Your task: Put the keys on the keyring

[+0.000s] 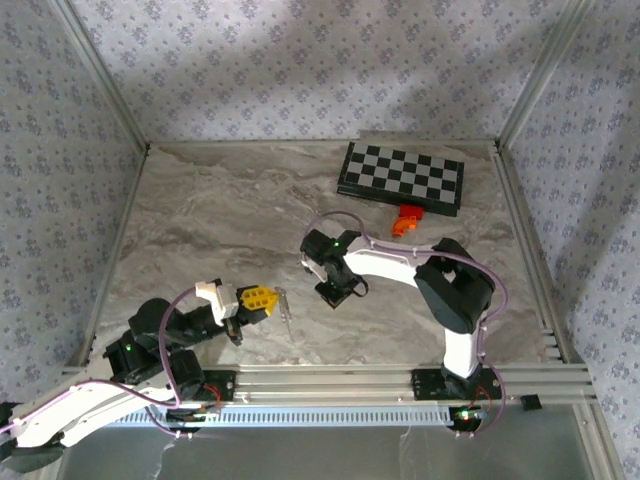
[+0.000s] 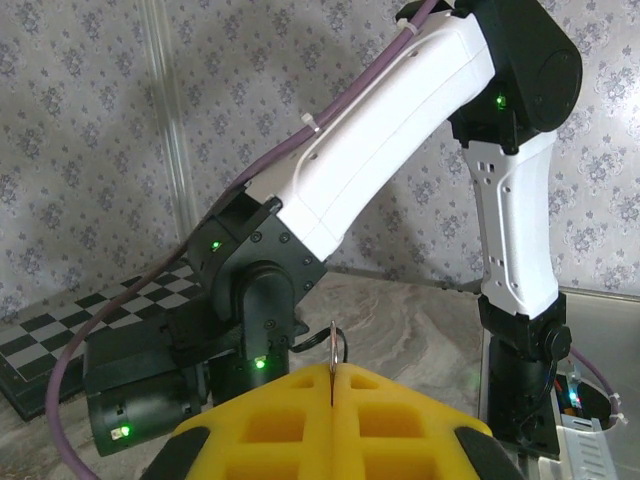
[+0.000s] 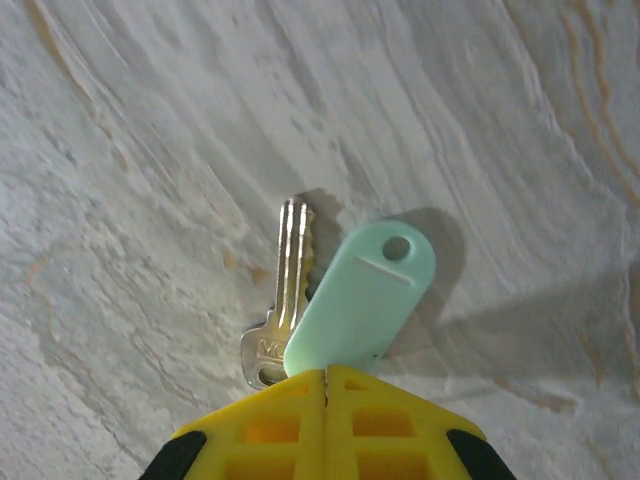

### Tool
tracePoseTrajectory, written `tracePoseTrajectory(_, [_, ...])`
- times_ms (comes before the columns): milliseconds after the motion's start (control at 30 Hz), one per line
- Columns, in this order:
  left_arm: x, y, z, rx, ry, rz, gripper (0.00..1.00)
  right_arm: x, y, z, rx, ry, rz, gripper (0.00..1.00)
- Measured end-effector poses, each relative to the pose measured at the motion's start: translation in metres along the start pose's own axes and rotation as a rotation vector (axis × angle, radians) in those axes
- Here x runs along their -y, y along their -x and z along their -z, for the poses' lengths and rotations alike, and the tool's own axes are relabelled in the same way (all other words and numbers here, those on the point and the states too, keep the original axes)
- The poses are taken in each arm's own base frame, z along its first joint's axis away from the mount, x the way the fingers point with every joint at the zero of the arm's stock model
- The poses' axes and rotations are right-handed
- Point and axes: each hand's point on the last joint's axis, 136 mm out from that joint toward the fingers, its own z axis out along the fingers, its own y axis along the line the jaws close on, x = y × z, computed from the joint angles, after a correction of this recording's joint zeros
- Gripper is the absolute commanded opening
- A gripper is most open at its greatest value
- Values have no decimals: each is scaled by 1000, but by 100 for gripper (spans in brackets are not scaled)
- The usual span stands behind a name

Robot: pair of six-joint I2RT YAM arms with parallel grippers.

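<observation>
My left gripper [image 1: 270, 300] is high above the near left of the table with its yellow pads [image 2: 400, 420] pressed together. The keyring [image 2: 332, 345], a thin pale metal ring seen edge-on, sticks up from between them; from above the keyring [image 1: 285, 300] juts out toward the right arm. My right gripper [image 1: 335, 290] points down at mid-table, a short way right of the ring. Its pads are shut [image 3: 326, 376] beside the keys [image 3: 285, 285]: a silver key and a mint-green tag [image 3: 365, 300] fanned out on the marble surface.
A black-and-white chessboard [image 1: 400, 178] lies at the back right, with an orange block [image 1: 405, 222] just in front of it. Aluminium rails [image 1: 330, 382] run along the near edge. Patterned walls close in the table on three sides.
</observation>
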Motion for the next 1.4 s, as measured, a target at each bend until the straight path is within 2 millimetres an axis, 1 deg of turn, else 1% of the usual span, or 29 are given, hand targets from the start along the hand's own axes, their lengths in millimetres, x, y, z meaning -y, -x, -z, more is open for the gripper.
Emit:
tracePoseTrajectory(133, [0,-1,0,-1,0,0,0,-1,-11,1,-22,-13,-3,0])
tracePoseTrajectory(333, [0,-5,-1,-11,0,-3,0,-1,-18,-3,-29,-21,-25,0])
tracePoseTrajectory(500, [0,-6,-2,-15,0,-6,0,-1,-19,-3,-23,-20,-43,0])
tracePoseTrajectory(700, [-1,-9,-4,-26,0,-4,0,-1,-20,-3,-4,-17,-62,12])
tracePoseTrajectory(833, [0,-10,-4,-30,-4,-3,0,-1,-24,-2,5,-16,-84,22])
tracePoseTrajectory(900, [0,-10,-4,-30,-5,-3,0,-1,-25,0,21,-14,-94,26])
tracePoseTrajectory(1100, [1,-10,-4,-30,-8,-3,0,0,-23,21,125,-7,-136,32])
tracePoseTrajectory(1200, [1,-11,-5,-34,-8,-3,0,2,-23,29,171,-2,-171,32])
tracePoseTrajectory(1300, [1,-12,-5,-37,-8,-2,0,2,-31,29,187,6,-204,33])
tracePoseTrajectory(1400, [1,-11,-5,-36,-8,-2,0,2,-40,24,193,28,-234,32])
